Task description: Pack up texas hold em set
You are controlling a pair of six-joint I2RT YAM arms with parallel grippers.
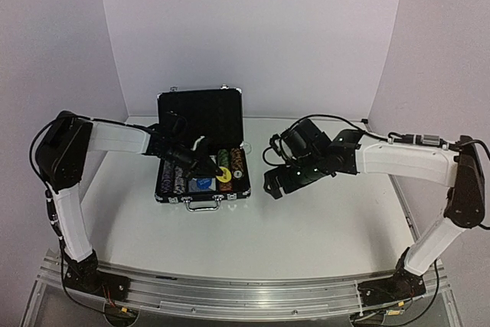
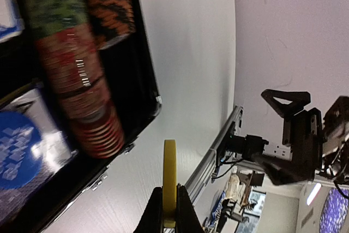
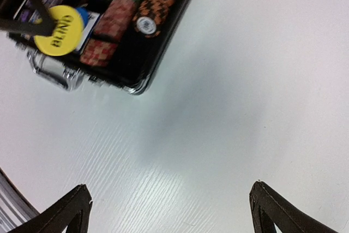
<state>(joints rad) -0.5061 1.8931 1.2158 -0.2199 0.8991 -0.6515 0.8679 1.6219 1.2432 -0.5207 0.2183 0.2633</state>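
- Left arm [image 1: 115, 137]: white box-shaped links, bulky black joints, a black cable looped on its nine o'clock side.
- Right arm [image 1: 406, 160]: matching white links and black joints, with a cable along its twelve o'clock edge.
- Right fingers [image 3: 68, 214]: black, tapering.
- Bases [image 1: 84, 269]: black, with thin red and yellow wires.

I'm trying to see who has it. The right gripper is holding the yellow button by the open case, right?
No, it is the left gripper holding the yellow button by the open case, as the left wrist view shows. The right gripper is open and empty.
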